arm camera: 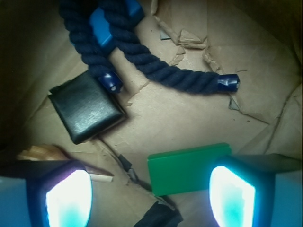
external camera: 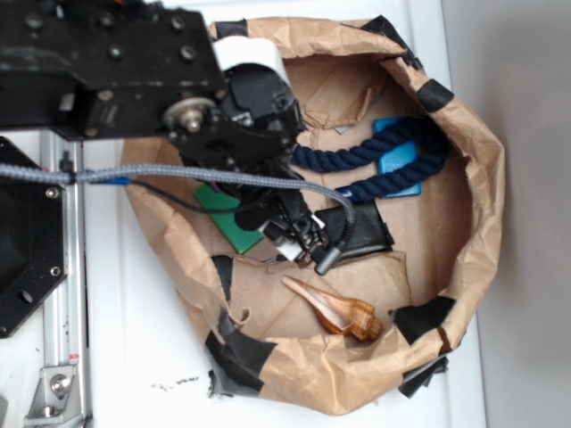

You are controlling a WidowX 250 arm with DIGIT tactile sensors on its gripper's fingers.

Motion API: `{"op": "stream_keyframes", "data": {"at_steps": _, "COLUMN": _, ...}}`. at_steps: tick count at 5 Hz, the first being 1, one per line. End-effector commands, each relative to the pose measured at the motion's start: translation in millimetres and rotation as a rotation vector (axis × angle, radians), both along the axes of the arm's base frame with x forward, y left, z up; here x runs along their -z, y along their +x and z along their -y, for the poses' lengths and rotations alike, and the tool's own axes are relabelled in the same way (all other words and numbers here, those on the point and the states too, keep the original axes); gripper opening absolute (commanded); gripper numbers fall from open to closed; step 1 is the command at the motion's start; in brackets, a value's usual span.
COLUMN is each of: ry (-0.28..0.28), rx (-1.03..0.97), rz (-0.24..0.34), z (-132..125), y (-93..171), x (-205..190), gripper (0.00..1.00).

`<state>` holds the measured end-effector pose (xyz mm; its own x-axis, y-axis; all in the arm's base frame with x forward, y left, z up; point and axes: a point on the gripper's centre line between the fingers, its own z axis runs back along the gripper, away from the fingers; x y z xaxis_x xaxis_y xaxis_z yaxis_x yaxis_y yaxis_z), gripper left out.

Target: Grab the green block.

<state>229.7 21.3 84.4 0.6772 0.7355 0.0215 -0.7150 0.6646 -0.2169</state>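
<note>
- Glowing fingers [arm camera: 68, 198] fill the bottom of my wrist view, spread wide and holding nothing; the gripper [arm camera: 150, 201] hangs over brown paper.
- My target, the green block [arm camera: 187, 168], lies flat between them — though its right end sits under the right finger.
- Risk as I judge it: descending from here, that finger lands on the slab and shoves it instead of straddling it.
- Black wallet [arm camera: 86, 106] and navy rope [arm camera: 147, 61] lie clear.
- Overhead, the arm hides part of the block — much of the green still shows.
</note>
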Motion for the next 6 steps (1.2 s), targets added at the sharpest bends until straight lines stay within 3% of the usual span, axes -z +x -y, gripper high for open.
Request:
{"op": "stream_keyframes", "data": {"at_steps": 1, "ry": 0.033, "rx": -0.019, "rz": -0.045, "z": -27.2, "y": -27.7, "x": 13.2, "gripper": 1.0}}
{"op": "stream_keyframes", "data": {"at_steps": 2, "ry": 0.018, "rx": -0.026, "rz": -0.048, "z": -27.2, "y": -32.3, "x": 19.3, "gripper": 1.0}}
{"op": "stream_keyframes", "data": {"at_steps": 3, "ry": 0.269, "rx": 0.228, "rz": -0.108, "z": -32.7, "y": 22.2, "x": -27.6, "gripper": 1.0}}
{"op": "stream_keyframes", "data": {"at_steps": 4, "ry": 0.27, "rx": 0.481, "rz": -0.1, "z": -44.7, "y": 51.1, "x": -19.7, "gripper": 1.0}}
{"op": "stream_keyframes", "data": {"at_steps": 6, "ry": 0.294, "rx": 0.979, "rz": -0.048, "z": -12.8, "y": 40.5, "x": -21.2, "gripper": 1.0}}
